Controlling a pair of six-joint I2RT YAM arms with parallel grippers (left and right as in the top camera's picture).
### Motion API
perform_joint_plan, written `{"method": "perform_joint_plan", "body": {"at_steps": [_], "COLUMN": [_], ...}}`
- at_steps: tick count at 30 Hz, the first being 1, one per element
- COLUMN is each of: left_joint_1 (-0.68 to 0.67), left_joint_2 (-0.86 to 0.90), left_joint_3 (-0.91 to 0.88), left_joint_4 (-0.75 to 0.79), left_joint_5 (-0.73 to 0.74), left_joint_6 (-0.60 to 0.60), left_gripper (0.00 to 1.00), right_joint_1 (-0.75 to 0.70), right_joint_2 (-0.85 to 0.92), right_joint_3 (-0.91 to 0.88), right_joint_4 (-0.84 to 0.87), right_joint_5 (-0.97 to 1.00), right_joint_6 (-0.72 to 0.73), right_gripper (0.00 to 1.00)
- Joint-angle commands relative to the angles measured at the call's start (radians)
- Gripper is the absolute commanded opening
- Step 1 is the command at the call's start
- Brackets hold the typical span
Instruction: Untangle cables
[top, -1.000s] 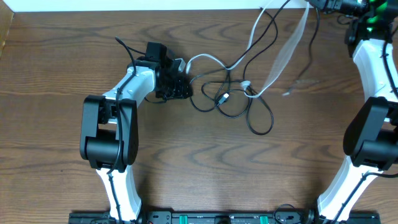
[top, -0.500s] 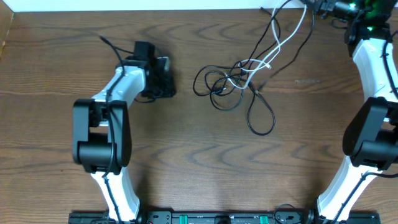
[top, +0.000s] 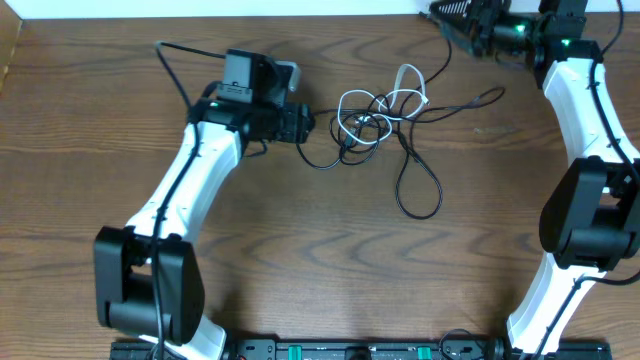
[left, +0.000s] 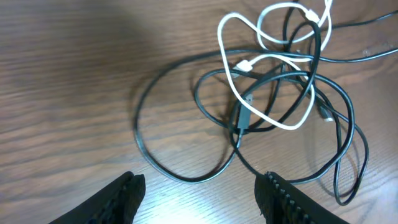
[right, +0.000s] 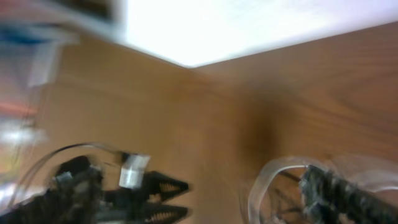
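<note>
Tangled at the middle of the brown wood-grain table: long thin black cable and shorter thin white cable, white loops threaded through black ones, one black loop flung toward the near edge. Poised just left of the knot, left two-finger gripper — jaws parted, gripping nothing, outer black loop just ahead of the fingertips, likely lined up to pinch it and draw it clear. Up at the far right edge, well apart from both cords, right gripper — spread wide, empty, probably out of the way on purpose. Nothing separated yet.
</note>
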Motion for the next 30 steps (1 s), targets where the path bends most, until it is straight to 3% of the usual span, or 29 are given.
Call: {"method": "perform_joint_plan", "body": {"at_steps": [1,7,14,19,24,30], "left_joint_1": [-0.029,-0.026,-0.038,-0.034,-0.033,-0.039], "left_joint_2": [0.026,0.026,0.080,0.188,0.319,0.449], "left_joint_3": [0.001,0.001,0.001,0.009,0.128,0.312], "left_joint_4": [0.014,0.053,0.149,0.348,0.390,0.325], "left_joint_5": [0.024,0.024,0.024,0.029,0.137,0.229], "left_joint_6": [0.006,-0.013,-0.082,-0.089,-0.077,-0.053], "left_gripper": [0.62,0.62,0.62,0.67,0.72,0.75], "right_joint_1": [0.003,0.072,0.110,0.103,0.100,0.074], "right_joint_2": [-0.010,-0.027,-0.032,-0.032,-0.032,-0.032], "right_joint_3": [0.009,0.009,0.009,0.009,0.009,0.009], "right_joint_4": [-0.164,-0.331,-0.375,-0.425,-0.476,-0.524], "right_joint_5": [0.313,0.476,0.549,0.549,0.549,0.549], "right_joint_6": [-0.186,-0.359,-0.374,-0.391,-0.409,-0.444], "right_gripper": [0.99,0.99,0.99,0.99,0.99,0.99]}}
